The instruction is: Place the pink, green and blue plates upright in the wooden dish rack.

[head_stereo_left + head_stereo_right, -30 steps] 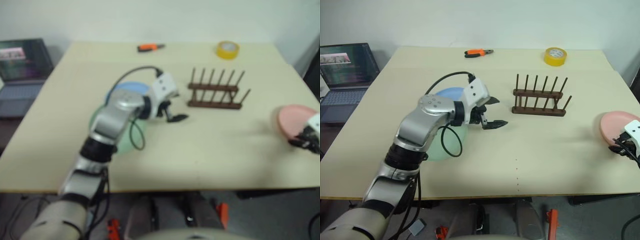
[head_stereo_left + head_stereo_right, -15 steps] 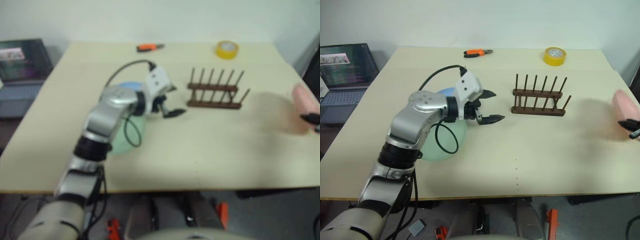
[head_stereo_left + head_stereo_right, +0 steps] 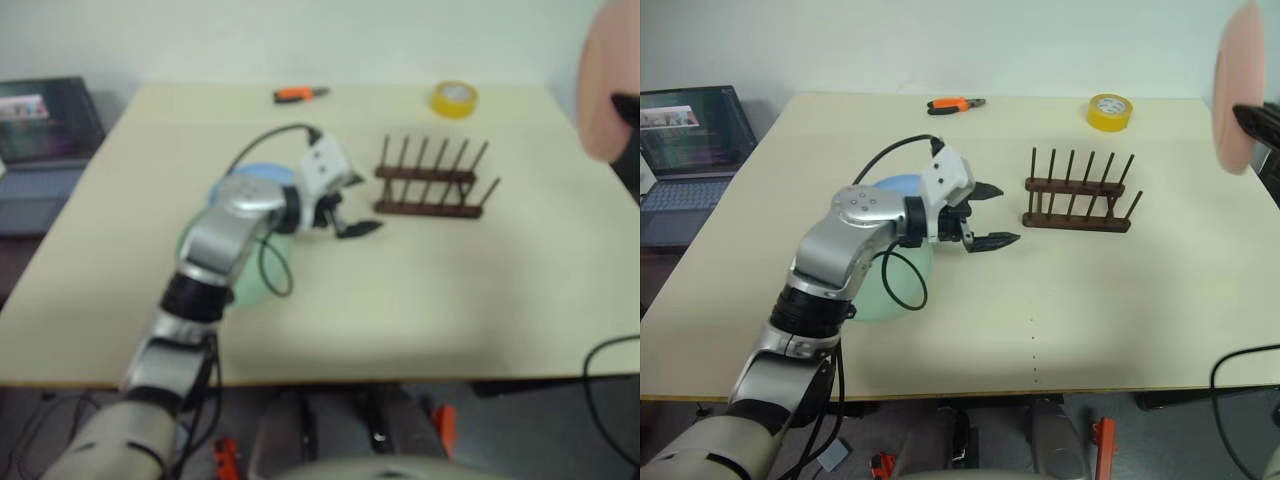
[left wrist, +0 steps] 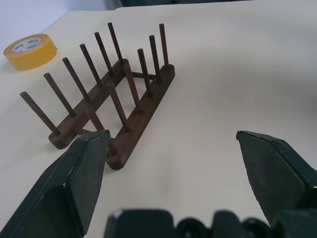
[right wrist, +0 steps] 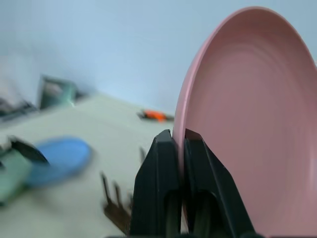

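The pink plate hangs on edge high above the table's far right corner, with my right gripper shut on its rim. The wooden dish rack stands empty on the table, right of centre. My left gripper hovers open just left of the rack, its fingers wide apart with nothing between them. The blue plate and the green plate lie flat under my left forearm, which hides much of them; the blue overlaps the green.
A yellow tape roll and orange pliers lie near the table's far edge. An open laptop sits off the table's left side. The beige table is bare in front of the rack.
My right gripper closed on the pink plate's rim and lifted it off the table at the right edge, tipping it upright. The left gripper stayed by the rack.
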Motion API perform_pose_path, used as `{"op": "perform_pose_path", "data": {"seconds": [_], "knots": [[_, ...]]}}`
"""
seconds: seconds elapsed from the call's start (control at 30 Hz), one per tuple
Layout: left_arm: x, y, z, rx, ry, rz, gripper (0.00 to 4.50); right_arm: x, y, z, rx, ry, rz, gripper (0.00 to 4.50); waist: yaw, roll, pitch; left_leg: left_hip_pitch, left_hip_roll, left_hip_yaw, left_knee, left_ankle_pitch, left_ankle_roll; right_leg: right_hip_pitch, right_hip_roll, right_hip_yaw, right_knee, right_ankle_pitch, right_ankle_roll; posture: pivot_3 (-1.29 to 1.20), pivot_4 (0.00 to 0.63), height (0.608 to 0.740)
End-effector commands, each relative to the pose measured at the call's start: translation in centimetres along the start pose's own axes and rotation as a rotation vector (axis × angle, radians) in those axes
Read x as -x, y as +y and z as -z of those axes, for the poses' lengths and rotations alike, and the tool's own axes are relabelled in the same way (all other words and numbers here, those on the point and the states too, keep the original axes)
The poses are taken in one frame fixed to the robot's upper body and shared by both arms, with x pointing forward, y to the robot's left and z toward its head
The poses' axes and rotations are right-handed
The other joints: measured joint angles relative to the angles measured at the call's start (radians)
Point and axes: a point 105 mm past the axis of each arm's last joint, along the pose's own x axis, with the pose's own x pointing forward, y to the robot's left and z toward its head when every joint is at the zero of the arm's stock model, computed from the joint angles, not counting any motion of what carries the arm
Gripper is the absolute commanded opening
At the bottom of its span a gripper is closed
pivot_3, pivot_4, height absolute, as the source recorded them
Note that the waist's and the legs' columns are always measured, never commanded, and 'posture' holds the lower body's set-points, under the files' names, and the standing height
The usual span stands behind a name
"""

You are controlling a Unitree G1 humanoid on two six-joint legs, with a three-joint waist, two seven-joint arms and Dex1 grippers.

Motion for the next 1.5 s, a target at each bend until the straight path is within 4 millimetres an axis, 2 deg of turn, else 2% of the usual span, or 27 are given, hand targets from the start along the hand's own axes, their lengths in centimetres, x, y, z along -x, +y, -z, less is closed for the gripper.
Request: {"op": "perform_pose_path", "data": {"seconds": [0.03, 0.2, 0.37, 0.53, 0.77, 1.5], "knots": [[0.1, -0.1, -1.4, -0.041, -0.044, -0.007, 4.50, -1.6, 0.5, -0.9, -0.077, -0.094, -0.042, 0.05, 0.000, 0.000, 0.000, 0.000, 0.000, 0.000, 0.000, 0.000, 0.000, 0.000, 0.000, 0.000, 0.000, 0.000, 0.000, 0.00, 0.150, 0.740], [0.2, -0.4, -1.5, -0.037, -0.048, -0.011, 4.50, -3.6, 1.1, -0.1, -0.123, -0.107, -0.089, 0.05, 0.002, 0.000, 0.000, -0.004, 0.000, -0.001, 0.000, 0.000, 0.000, -0.004, 0.000, 0.000, 0.000, 0.001, -0.002, 0.00, 0.150, 0.740], [0.1, -0.6, -1.5, -0.029, -0.048, -0.018, 4.50, -5.0, 0.9, 0.8, -0.184, -0.121, -0.089, 0.05, 0.002, 0.001, 0.000, -0.011, 0.000, -0.001, 0.000, 0.000, 0.000, -0.010, 0.000, -0.001, 0.000, 0.002, -0.004, 0.00, 0.150, 0.740], [0.2, -0.8, -1.2, -0.022, -0.041, -0.025, 4.50, -5.7, 0.7, 1.6, -0.223, -0.120, -0.073, 0.05, 0.002, 0.001, 0.000, -0.014, 0.000, -0.001, 0.000, 0.000, 0.000, -0.013, 0.000, -0.001, 0.001, 0.002, -0.004, 0.00, 0.150, 0.740], [0.2, -0.9, -1.0, -0.014, -0.031, -0.034, 4.50, -6.0, 0.5, 2.5, -0.256, -0.110, -0.055, 0.05, 0.002, 0.001, 0.000, -0.015, 0.000, -0.001, 0.000, 0.000, 0.000, -0.014, 0.000, -0.001, 0.001, 0.002, -0.004, 0.00, 0.150, 0.740], [0.0, -1.2, -0.8, -0.010, -0.011, -0.032, 4.50, -4.8, 0.0, 4.8, -0.317, -0.055, -0.001, 0.05, 0.001, 0.001, 0.000, -0.014, 0.000, -0.001, 0.000, 0.000, 0.000, -0.014, 0.000, -0.001, 0.001, 0.002, -0.004, 0.00, 0.150, 0.740]]}}
